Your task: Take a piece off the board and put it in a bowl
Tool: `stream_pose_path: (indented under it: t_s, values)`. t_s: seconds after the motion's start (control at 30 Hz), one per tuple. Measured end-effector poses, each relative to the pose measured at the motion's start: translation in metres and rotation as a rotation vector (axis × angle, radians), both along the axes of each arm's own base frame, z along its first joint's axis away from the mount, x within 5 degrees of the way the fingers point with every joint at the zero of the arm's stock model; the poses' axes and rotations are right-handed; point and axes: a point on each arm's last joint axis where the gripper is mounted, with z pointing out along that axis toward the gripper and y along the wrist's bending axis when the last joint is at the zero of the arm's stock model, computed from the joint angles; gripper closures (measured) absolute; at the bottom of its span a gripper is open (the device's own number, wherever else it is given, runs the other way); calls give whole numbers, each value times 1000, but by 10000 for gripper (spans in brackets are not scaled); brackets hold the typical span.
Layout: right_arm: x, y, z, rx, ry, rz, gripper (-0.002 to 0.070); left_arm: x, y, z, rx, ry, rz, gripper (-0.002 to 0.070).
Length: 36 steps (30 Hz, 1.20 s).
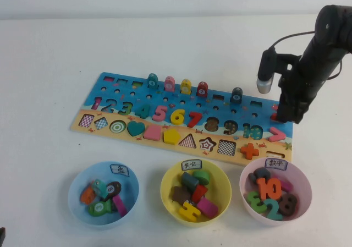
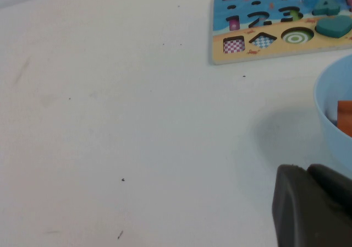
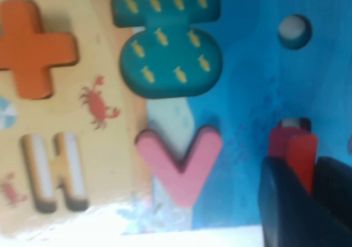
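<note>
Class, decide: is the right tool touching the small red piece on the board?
Touching. The right wrist view shows the red piece running between the dark fingers of the right tool, at the board's blue edge.

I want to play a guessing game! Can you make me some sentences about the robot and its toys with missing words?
1. The right pincer is down at the ____ end of the board.
2. The red piece is between that pincer's ____.
3. The middle bowl is coloured ____.
4. The left pincer sits near the ____ bowl.

Missing words: right; fingers; yellow; blue
</note>
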Motion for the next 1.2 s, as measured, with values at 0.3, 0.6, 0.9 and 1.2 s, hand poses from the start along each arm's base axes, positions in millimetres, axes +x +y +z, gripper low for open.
stream_pose_path:
  t_s: [0.3,0.6,0.9,1.2]
  values:
    - [0,4,64,70,-86,-33,605,0,0,0,0,0,0,680]
    - [-33,5,125,144,-163,-87,605,0,0,0,0,0,0,680]
    - [-137,75,105,123,-77,263,605,0,0,0,0,0,0,679]
    - [-162,155,44,156,-31,412,605,0,0,0,0,0,0,680]
